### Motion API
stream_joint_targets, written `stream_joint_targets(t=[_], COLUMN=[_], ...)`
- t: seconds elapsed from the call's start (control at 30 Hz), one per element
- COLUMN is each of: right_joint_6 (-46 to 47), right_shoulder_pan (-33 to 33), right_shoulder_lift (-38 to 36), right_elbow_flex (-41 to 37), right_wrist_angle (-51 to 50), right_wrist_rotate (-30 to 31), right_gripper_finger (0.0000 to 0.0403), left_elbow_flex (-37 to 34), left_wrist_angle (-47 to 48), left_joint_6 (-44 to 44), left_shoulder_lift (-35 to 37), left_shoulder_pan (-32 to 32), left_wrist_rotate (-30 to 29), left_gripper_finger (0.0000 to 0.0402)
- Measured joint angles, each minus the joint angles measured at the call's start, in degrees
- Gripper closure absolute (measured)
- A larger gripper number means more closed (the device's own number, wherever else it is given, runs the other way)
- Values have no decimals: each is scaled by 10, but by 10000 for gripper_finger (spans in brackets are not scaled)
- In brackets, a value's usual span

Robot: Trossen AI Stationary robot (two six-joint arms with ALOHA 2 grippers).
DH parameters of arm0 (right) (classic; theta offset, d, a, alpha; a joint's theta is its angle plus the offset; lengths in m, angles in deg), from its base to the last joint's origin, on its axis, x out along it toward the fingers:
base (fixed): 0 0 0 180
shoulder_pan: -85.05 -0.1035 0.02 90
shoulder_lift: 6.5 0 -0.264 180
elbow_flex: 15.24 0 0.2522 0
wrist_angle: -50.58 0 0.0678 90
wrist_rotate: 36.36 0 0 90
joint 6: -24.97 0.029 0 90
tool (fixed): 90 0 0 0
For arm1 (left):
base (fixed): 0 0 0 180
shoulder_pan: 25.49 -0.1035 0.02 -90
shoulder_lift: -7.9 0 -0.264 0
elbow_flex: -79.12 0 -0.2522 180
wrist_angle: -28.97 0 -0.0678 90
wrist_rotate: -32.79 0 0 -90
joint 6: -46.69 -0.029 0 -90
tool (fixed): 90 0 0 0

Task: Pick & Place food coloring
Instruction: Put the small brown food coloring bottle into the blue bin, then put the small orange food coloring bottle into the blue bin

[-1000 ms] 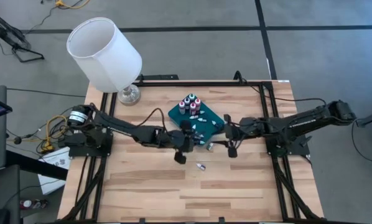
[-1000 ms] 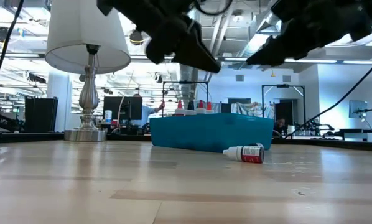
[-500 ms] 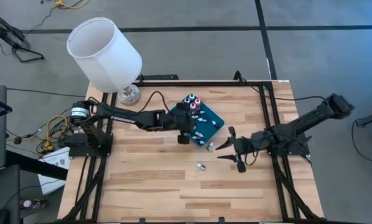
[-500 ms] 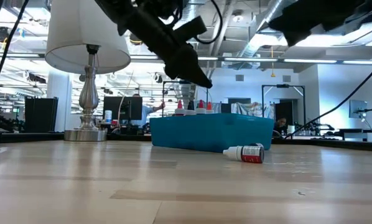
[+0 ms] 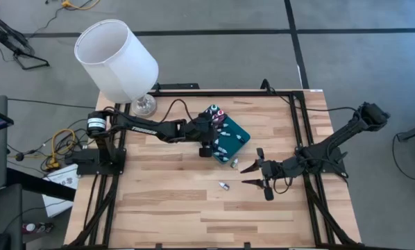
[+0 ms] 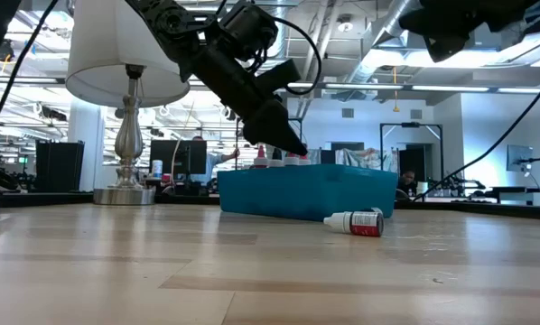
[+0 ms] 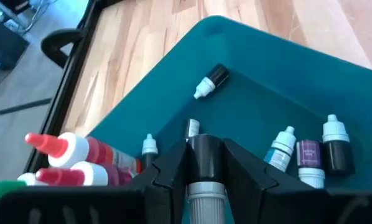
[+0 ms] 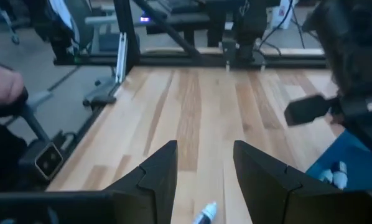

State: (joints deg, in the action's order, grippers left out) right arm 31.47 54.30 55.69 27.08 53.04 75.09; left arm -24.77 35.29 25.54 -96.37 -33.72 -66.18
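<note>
The teal tray [image 5: 228,139] sits mid-table and holds food coloring bottles: several upright [image 5: 213,114] at its far corner, others lying flat [image 7: 279,146]. My left gripper [image 5: 206,144] hovers over the tray's left part [image 6: 283,135], shut on a dark bottle [image 7: 203,158]. One bottle [image 5: 233,163] lies on the table against the tray's near side, another [image 5: 223,186] lies farther toward the near edge. My right gripper [image 5: 249,173] is open, high over the table to the right of those two, pointing left; a loose bottle [image 8: 206,214] shows just ahead of it. My left gripper pinches the dark bottle's body [image 7: 203,149] between its two fingers [image 7: 173,168], which slant down from the tray's left. The bottle lies along the fingers, with its dark end forward and its pale end [image 7: 201,199] back toward the wrist. It is lifted clear above the tray floor.
A lamp with a white shade [image 5: 116,59] stands at the table's far left corner. The black frame rails [image 5: 299,132] run along the table's sides. Bare wood [image 5: 166,208] spreads across the near half.
My left gripper has moved toward the far edge, from the tray's near side to above the tray, carrying the bottle. My right gripper has drawn back from beside the tray toward the near edge.
</note>
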Motion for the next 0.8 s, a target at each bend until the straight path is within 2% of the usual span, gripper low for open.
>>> stream_joint_targets(t=[0.17, 0.47, 0.8], right_joint_6=[11, 16, 7], right_shoulder_pan=[1, 1, 1], right_shoulder_lift=[13, 19, 19], right_elbow_flex=[0, 0, 0], right_wrist_angle=[10, 10, 9], right_wrist_rotate=[0, 12, 12], right_gripper_finger=[255, 255, 255], left_elbow_flex=[-1, 0, 0], left_wrist_angle=[2, 7, 4], left_joint_6=[-3, 6, -1], left_shoulder_lift=[-9, -9, -9], left_shoulder_pan=[-9, -12, -12], left_wrist_rotate=[25, 24, 23], left_gripper_finger=[319, 318, 264])
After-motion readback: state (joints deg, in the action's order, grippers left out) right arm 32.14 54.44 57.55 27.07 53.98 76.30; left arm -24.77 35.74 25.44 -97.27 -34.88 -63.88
